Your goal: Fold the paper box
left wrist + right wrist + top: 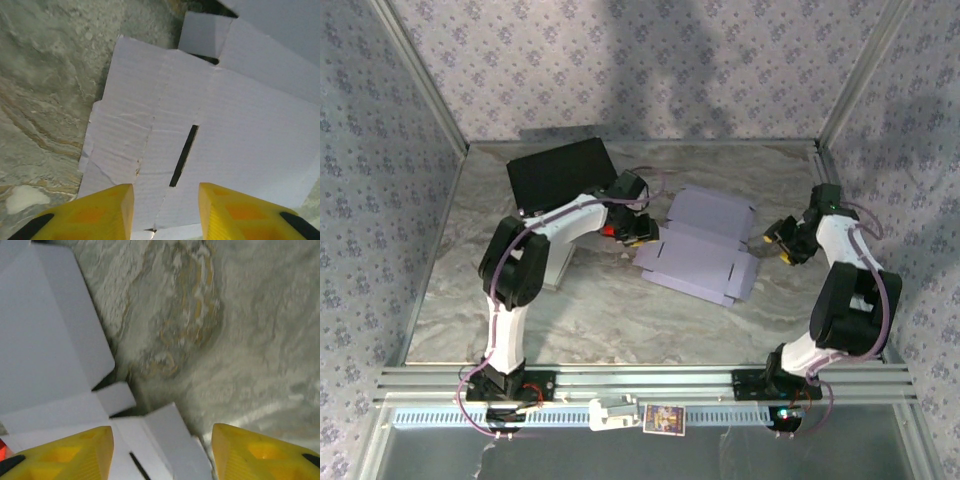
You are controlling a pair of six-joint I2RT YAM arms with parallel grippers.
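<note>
Left end effector parted, empty, over paper box edge, right end effector spread, empty, table beyond

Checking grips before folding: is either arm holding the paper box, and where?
Nothing is held. The left gripper and right gripper hover with open jaws at opposite edges of the paper box.

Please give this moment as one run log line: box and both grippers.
paper box: unfolded, lying on table | left gripper: open, above box's left edge | right gripper: open, beside box's right edge
</note>
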